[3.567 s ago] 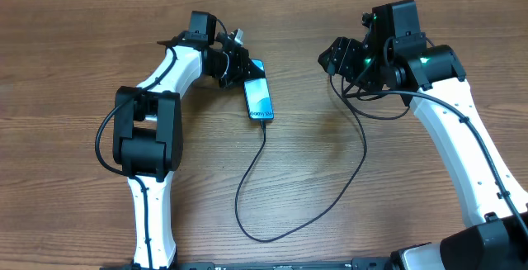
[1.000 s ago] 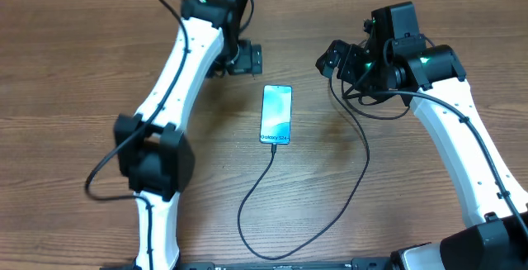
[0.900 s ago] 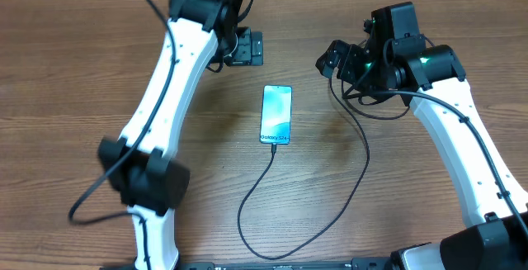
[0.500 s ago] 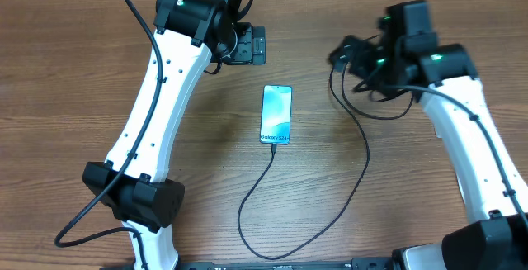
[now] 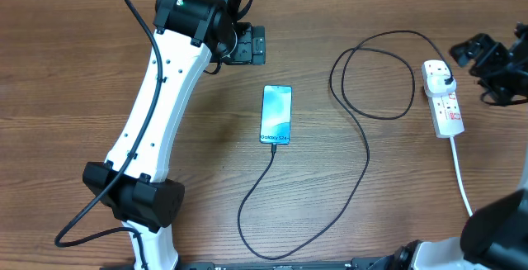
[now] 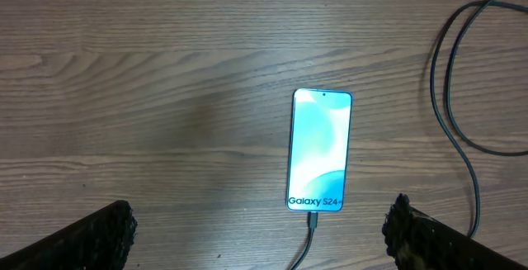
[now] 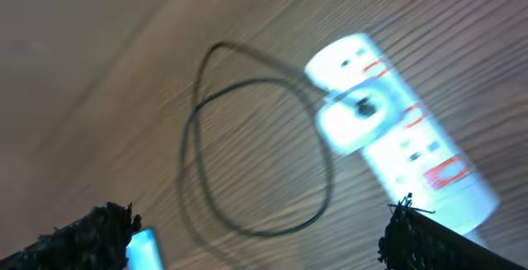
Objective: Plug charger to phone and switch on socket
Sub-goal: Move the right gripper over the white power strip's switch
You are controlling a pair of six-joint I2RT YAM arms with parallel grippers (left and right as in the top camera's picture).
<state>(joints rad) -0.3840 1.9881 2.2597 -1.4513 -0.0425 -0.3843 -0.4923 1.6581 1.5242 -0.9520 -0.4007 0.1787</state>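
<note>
Brown wood-grain tabletop (image 5: pixel 74 97) carries everything, with a paler tan band along its far edge in the overhead view. The phone (image 5: pixel 277 115) lies flat and screen up near the middle. Its long axis runs 12 to 6 o'clock, with the "Galaxy S24" end at 6.

The black charger cable (image 5: pixel 366 167) enters the phone's 6 o'clock end. It drops toward the near edge, curves back up at 3 o'clock of the phone, and makes a wide loop. It ends in a white plug (image 5: pixel 438 73) seated in the 12 o'clock end of the white power strip (image 5: pixel 445 105).

The strip's long axis also runs roughly 12 to 6, and it bears small red marks. Its white cord (image 5: pixel 464 187) leaves from the 6 o'clock end. The switch position cannot be read.

The left gripper (image 5: pixel 250 45) hangs apart from the phone, which lies at about its 5 o'clock. In the left wrist view (image 6: pixel 260 216) the fingers (image 6: pixel 99 237) stand wide apart and hold nothing, with the phone (image 6: pixel 320 149) lying beyond them, right of centre.

The right gripper (image 5: pixel 472 54) is near the strip, at about its 2 o'clock, not touching it. The right wrist view (image 7: pixel 260 220) is blurred. It shows spread, empty fingers (image 7: pixel 429 237), with the strip (image 7: pixel 412 146) and plug (image 7: pixel 356 115) beyond them at about 1 o'clock.
</note>
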